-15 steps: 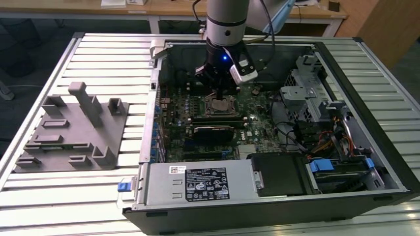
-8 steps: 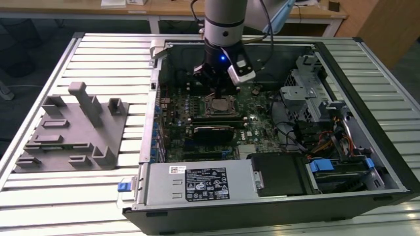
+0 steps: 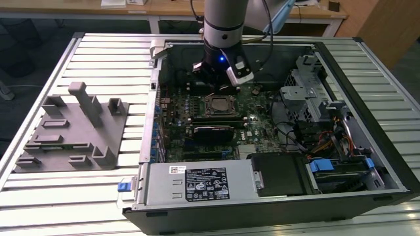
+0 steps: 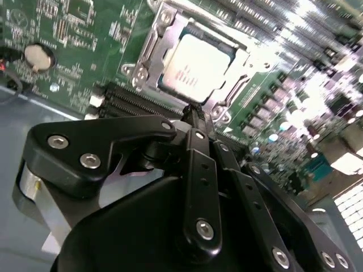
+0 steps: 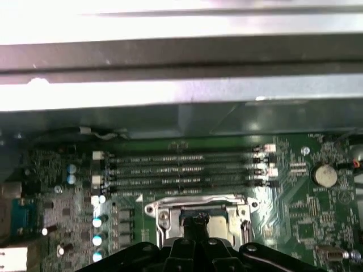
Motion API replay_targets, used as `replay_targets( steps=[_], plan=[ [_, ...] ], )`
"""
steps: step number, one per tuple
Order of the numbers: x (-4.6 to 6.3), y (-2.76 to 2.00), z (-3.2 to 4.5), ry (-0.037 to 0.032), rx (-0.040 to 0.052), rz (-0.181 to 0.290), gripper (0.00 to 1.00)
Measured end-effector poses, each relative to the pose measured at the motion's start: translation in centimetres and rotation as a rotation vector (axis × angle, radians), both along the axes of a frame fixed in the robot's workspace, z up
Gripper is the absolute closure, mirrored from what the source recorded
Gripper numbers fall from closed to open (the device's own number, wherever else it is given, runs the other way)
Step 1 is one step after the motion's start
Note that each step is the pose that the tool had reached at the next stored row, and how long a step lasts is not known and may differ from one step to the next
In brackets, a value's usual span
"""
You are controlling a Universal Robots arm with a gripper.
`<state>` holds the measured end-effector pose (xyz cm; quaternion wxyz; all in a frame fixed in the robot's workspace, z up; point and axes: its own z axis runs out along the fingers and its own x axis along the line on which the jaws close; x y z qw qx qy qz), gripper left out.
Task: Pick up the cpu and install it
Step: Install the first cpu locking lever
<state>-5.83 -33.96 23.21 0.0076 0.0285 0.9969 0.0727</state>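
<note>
My claw (image 4: 191,115) has its fingers closed together on nothing, with the tips near the edge of the socket (image 4: 148,54). Beyond them the cpu (image 4: 195,67) lies flat inside this socket, on the green board (image 4: 74,34). I judge the cpu to be light, stiff and fragile, with a smooth top, so I would hold it only by two opposite edges.

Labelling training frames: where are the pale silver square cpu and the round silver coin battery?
pale silver square cpu (image 4: 195,65): second wrist view, middle of its metal top.
round silver coin battery (image 4: 38,55): second wrist view, centre of its face.
</note>
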Motion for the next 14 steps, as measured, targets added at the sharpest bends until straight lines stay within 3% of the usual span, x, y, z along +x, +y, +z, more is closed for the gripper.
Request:
replay_targets(
  steps=[5, 8, 10, 13, 14],
  plan=[
    [0.00, 0.00, -0.32, 0.0000, 0.0169, 0.000, 0.89],
    [0.00, 0.00, -0.45, -0.0060, 0.0207, 0.000, 0.89],
    [0.00, 0.00, -0.54, -0.0196, 0.0211, 0.000, 0.89],
    [0.00, 0.00, -0.62, -0.0502, 0.0211, 0.001, 0.89],
    [-0.03, 0.01, -0.71, -0.0801, 0.0220, 0.001, 0.89]
  ],
)
